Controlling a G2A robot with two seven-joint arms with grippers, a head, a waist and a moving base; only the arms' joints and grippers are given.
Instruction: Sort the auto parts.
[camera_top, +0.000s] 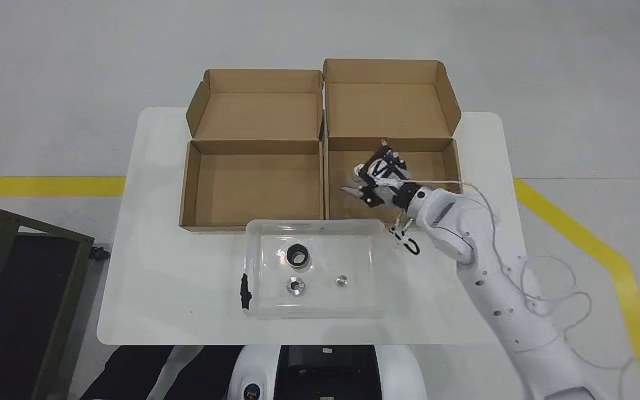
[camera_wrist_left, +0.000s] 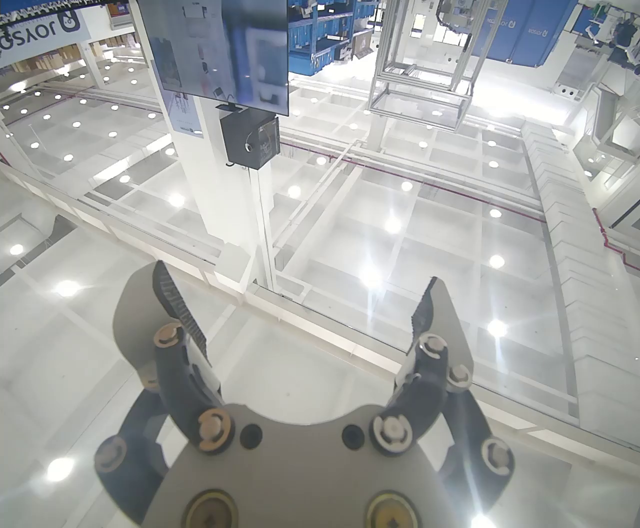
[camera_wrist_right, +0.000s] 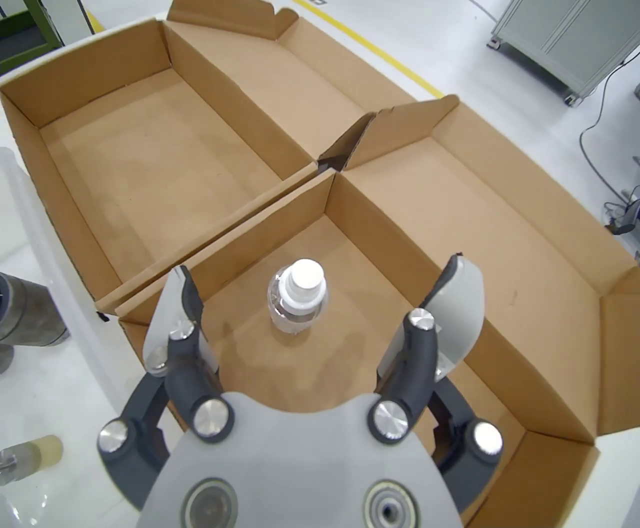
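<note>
Over the right-hand cardboard box (camera_top: 430, 165), we see the right gripper (camera_wrist_right: 320, 275) hanging with its jaws spread wide and nothing between them. Directly below it a small clear bottle-shaped part (camera_wrist_right: 299, 300) with a white cap stands upright on the box floor, apart from both fingers (camera_wrist_right: 462, 295) and away from the walls. The left-hand box (camera_top: 255, 190) sits touching it, side by side, and we see nothing in it. Nearer the robot on the white table (camera_top: 160, 260) lies a clear tray (camera_top: 360, 255) with a tall metal cylinder, a metal ring (camera_top: 295, 288) and a small metal piece (camera_top: 341, 281) inside.

The left gripper (camera_wrist_left: 295, 275) points up toward the ceiling, wide open and empty.

We judge that the drop-off of this part is all but finished: it rests in its box and the tool has no hold on it. Three parts in the tray are left to sort.

The next move, as we read it, calls for lifting the right gripper straight up so that neither finger clips the white cap and tips the part over. Then it should swing back over the tray and come down on one of the remaining pieces. The tall cylinder stands upright, so the fingers can close around its body. Which box each piece belongs in we cannot tell.
</note>
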